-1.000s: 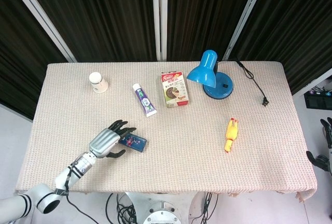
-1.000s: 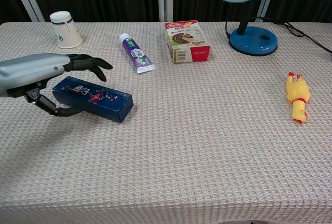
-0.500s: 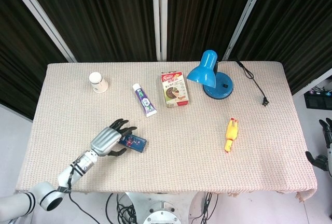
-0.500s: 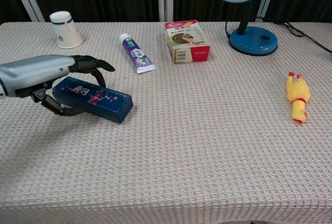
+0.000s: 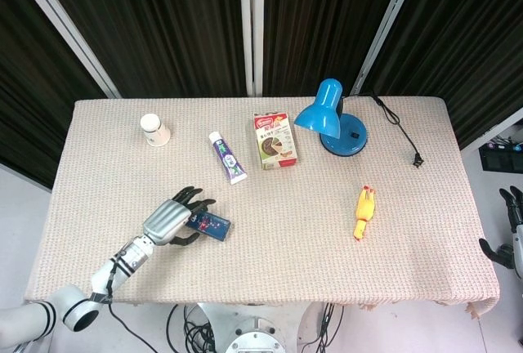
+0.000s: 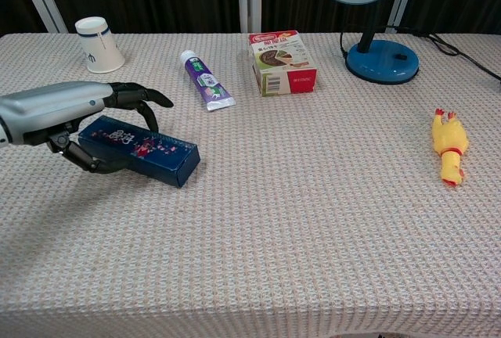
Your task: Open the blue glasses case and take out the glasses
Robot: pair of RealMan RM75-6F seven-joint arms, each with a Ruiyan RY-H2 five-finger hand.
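Observation:
The blue glasses case (image 6: 149, 149) lies shut and flat on the woven tablecloth at the front left, also seen in the head view (image 5: 211, 225). My left hand (image 6: 63, 107) straddles its left end: the fingers (image 6: 145, 97) arch over the far edge and the thumb lies along the near side. The case is not lifted. In the head view the left hand (image 5: 167, 221) covers the case's left part. My right hand (image 5: 513, 226) hangs off the table's right edge, holding nothing. No glasses are visible.
A paper cup (image 5: 154, 130) stands at the back left. A toothpaste tube (image 5: 227, 157), a snack box (image 5: 275, 140) and a blue desk lamp (image 5: 331, 116) with its cord (image 5: 402, 132) lie along the back. A yellow rubber chicken (image 5: 364, 212) lies at the right.
My left hand has shifted slightly forward over the case and its thumb has drawn in closer to the near side. The case has not moved.

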